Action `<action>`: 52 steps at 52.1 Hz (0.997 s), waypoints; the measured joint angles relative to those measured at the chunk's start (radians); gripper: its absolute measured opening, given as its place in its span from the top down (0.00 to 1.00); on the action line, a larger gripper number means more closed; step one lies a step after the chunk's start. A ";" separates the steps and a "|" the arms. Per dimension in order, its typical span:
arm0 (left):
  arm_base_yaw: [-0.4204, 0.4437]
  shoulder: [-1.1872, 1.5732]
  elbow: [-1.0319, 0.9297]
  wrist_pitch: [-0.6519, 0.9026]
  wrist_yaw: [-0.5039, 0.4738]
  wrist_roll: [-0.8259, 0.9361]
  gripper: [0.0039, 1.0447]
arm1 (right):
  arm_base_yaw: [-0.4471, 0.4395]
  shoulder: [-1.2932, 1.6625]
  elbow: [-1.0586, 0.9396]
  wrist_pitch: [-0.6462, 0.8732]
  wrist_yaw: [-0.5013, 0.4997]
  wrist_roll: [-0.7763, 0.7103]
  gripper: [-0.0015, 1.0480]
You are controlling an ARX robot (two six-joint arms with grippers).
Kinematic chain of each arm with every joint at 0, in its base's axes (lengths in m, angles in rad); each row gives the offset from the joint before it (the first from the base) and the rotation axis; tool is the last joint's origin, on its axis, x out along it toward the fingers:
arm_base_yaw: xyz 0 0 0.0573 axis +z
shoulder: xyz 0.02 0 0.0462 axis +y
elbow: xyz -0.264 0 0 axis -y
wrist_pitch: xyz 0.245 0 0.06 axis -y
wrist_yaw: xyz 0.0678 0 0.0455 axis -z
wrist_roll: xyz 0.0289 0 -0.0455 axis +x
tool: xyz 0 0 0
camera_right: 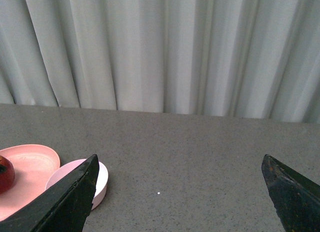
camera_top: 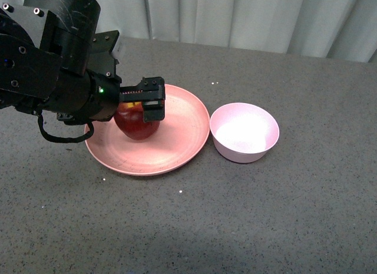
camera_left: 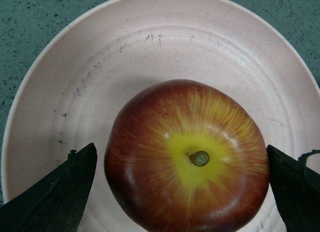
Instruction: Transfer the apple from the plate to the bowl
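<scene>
The dark red apple (camera_top: 138, 125) sits on the salmon-pink plate (camera_top: 182, 141), left of centre on the grey table. My left gripper (camera_top: 144, 106) is open and hangs low over the apple, one finger on each side of it with small gaps. In the left wrist view the apple (camera_left: 187, 157) shows its yellow patch and stem between the two dark fingers (camera_left: 60, 197), on the plate (camera_left: 100, 67). The small pale pink bowl (camera_top: 244, 132) stands empty just right of the plate. My right gripper (camera_right: 180, 192) is open and empty; it is out of the front view.
A pale curtain (camera_top: 247, 15) hangs behind the table's far edge. In the right wrist view the plate (camera_right: 30, 164), the apple (camera_right: 5, 173) and the bowl (camera_right: 100, 178) lie far off to one side over bare grey table (camera_right: 200, 157).
</scene>
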 joint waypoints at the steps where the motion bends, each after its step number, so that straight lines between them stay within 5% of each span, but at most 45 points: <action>1: 0.000 0.004 0.002 -0.003 0.002 0.002 0.06 | 0.000 0.000 0.000 0.000 0.000 0.000 0.09; 15: -0.009 0.012 0.004 -0.001 0.001 0.010 0.20 | 0.000 0.000 0.000 0.000 0.000 0.000 0.09; 26: -0.033 -0.006 0.004 -0.001 0.023 0.009 0.21 | 0.000 0.000 0.000 0.000 0.000 0.000 0.09; 52: -0.297 0.003 0.167 -0.002 0.048 -0.014 0.21 | 0.000 0.000 0.000 0.000 0.000 0.000 0.09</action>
